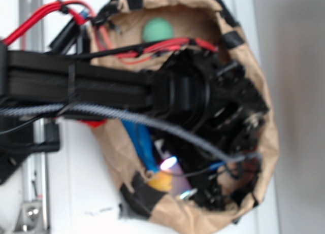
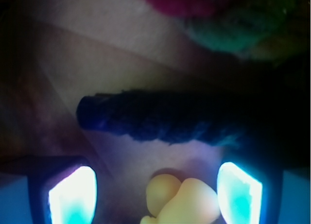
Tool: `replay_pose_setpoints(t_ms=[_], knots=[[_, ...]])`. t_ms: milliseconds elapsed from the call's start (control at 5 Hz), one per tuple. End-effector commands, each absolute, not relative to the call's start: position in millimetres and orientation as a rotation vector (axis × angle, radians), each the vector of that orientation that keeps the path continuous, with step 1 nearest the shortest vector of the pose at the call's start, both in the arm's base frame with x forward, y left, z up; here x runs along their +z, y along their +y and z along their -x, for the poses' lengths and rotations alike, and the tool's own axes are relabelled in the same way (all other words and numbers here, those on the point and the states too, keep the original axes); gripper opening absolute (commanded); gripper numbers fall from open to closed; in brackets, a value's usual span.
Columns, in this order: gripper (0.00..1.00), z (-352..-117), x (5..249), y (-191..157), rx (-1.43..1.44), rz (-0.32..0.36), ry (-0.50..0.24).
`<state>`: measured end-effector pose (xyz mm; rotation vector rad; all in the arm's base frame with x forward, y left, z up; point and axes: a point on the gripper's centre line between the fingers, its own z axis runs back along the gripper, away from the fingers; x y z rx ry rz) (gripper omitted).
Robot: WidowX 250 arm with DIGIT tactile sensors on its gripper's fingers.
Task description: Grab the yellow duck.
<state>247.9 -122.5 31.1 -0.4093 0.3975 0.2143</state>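
Observation:
The yellow duck [image 2: 182,200] lies on the brown paper floor between my two glowing fingertips, nearer the right one, at the bottom edge of the wrist view. My gripper [image 2: 155,197] is open, with a wide gap on the duck's left side; I cannot tell whether the right finger touches it. In the exterior view a yellow-orange bit of the duck [image 1: 161,182] shows low inside the paper bag [image 1: 264,142], beside a lit fingertip [image 1: 168,164]. The black arm covers most of the bag.
A dark blue twisted rope [image 2: 160,116] lies across just beyond the duck. A red, green and yellow rope ring [image 2: 228,20] sits at the far top. A green ball [image 1: 157,30] rests at the bag's far end. A blue toy [image 1: 142,142] lies beside the gripper.

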Motion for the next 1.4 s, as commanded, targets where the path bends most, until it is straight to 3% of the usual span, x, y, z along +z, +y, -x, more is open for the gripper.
replay_pose_setpoints(t_ms=[0,400,600,800,1000,1200], knots=[[0.00,-193.7,13.5,-143.6,0.025,0.328,0.392],[0.00,-200.0,3.6,-130.7,0.056,0.309,0.392],[0.00,-216.6,25.8,-101.5,0.114,0.276,0.308],[0.00,-242.3,75.3,-53.0,0.191,0.229,0.127],[0.00,-255.2,120.3,-17.9,0.224,0.200,0.010],[0.00,-261.6,135.5,-15.4,0.189,0.159,-0.023]])
